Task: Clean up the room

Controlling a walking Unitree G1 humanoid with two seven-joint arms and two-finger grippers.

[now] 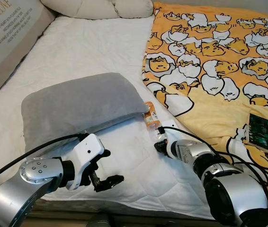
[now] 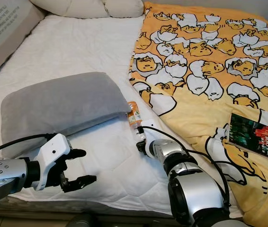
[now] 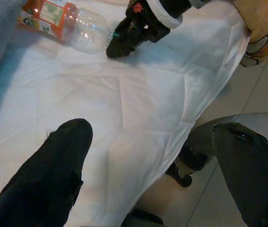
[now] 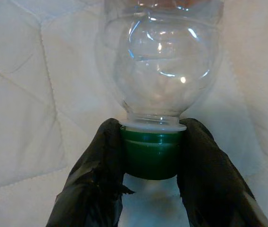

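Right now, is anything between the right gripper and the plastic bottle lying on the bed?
Nothing visible. The right gripper already has its jaws on either side of the green cap of the plastic bottle, which lies on the white mattress beside the grey pillow.

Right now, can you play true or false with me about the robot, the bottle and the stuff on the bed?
1. The right gripper has its fingers on both sides of the green cap. True.
2. The plastic bottle stands upright on the bed. False: it lies on its side on the white mattress cover, next to the grey pillow.
3. The left gripper is holding the pillow. False: its fingers are open and hold nothing, near the bed's front edge.
4. The yellow blanket has cartoon pictures on it. True.
5. A book lies on the grey pillow. False: it lies on the yellow blanket.
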